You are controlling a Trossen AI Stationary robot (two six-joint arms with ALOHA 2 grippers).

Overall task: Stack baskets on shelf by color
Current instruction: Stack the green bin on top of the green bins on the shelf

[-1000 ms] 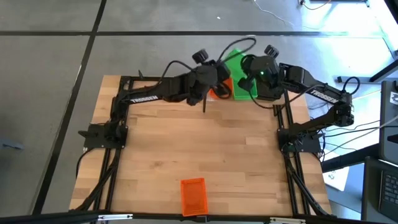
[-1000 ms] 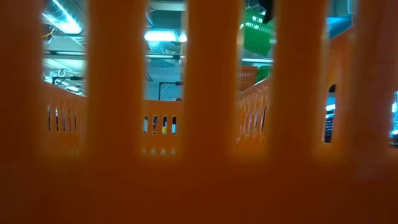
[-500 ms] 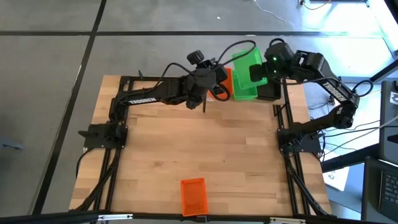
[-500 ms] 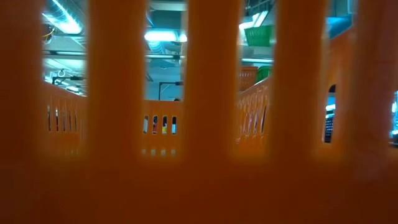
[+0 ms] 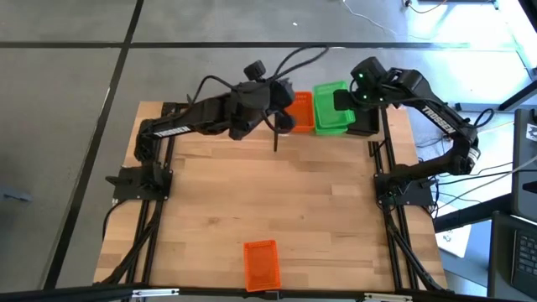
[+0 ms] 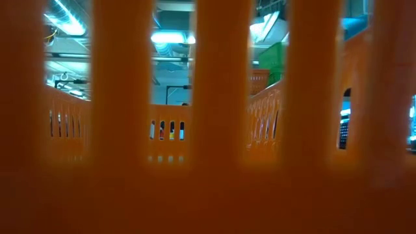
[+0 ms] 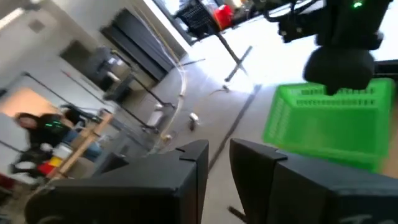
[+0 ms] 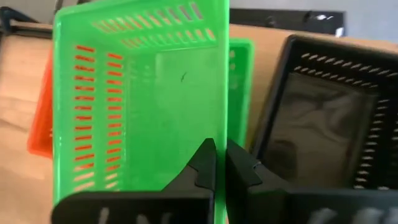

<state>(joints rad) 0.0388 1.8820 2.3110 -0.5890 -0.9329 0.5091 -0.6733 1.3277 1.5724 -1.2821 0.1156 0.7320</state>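
In the high view a lone orange basket (image 5: 261,263) lies at the bottom centre of the wooden tabletop (image 5: 277,201), well apart from everything else. Its slatted wall (image 6: 208,130) stands right against the low camera and blocks nearly the whole low view; only through its gaps do ceiling lights and a patch of green basket at the upper right show.

At the top centre of the high view, the left gripper (image 5: 281,117) reaches in from the left over the near edge of the orange stack (image 5: 300,109). In the left wrist view its two dark fingers (image 7: 193,163) stand a little apart with nothing between them. A person in dark clothing (image 7: 43,124) sits at the far left of that view, in the room beyond.

Just right of the orange stack sits the green stack (image 5: 330,119), with the black baskets (image 5: 365,122) beside it at the shelf's right end, largely under the right arm. The right gripper (image 5: 346,99) is over the green stack. In the right wrist view its fingers (image 8: 202,165) are pinched on the rim wall of a green basket (image 8: 137,106), which nests over another green one, with orange on one side and a black basket (image 8: 323,118) on the other.
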